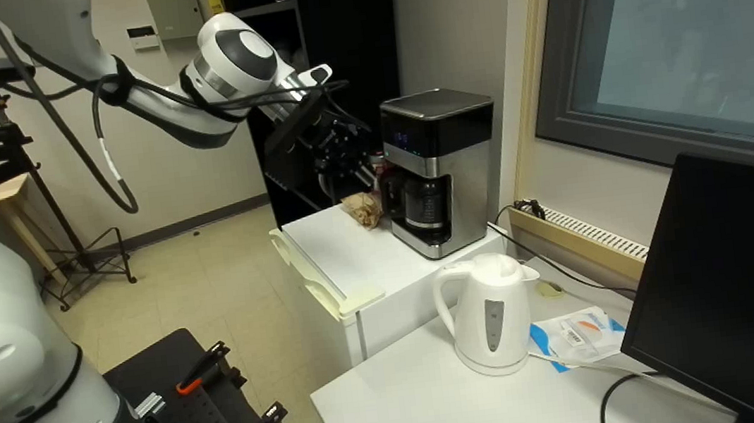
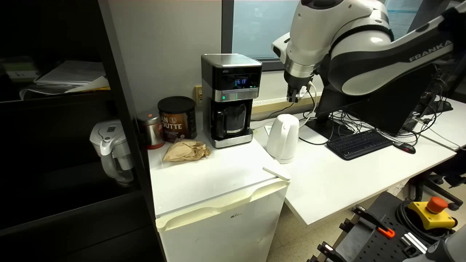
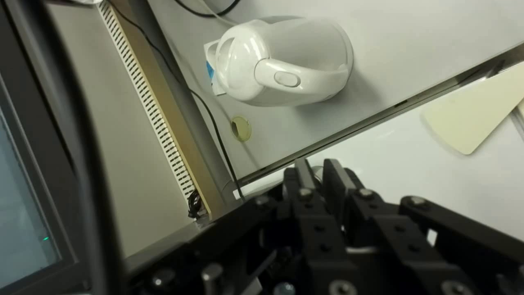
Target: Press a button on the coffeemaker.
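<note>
The coffeemaker point(image 2: 229, 96) is lit up, nothing touching its panel point(image 2: 240, 80)!
From the left in an exterior view: crumpled paper bag point(image 2: 186, 150) just beside the coffeemaker, which stands upright on the white fridge point(image 2: 204, 182); I can't make out separate buttons on the machine's steel strip point(image 2: 242, 95), so an off-line push could hit the wrong one, a low one clip the carafe point(image 2: 235, 118), a hard one shove the machine back! Then the kettle point(image 2: 282, 138) on the desk point(image 2: 338, 178), and a wide swing might topple it! And out right, apart from the panel, the fingers point(image 3: 303, 176), drawn nearly together with a narrow gap in the wrist view, nothing seen in their hold, the worry: parted tips could straddle the button
</note>
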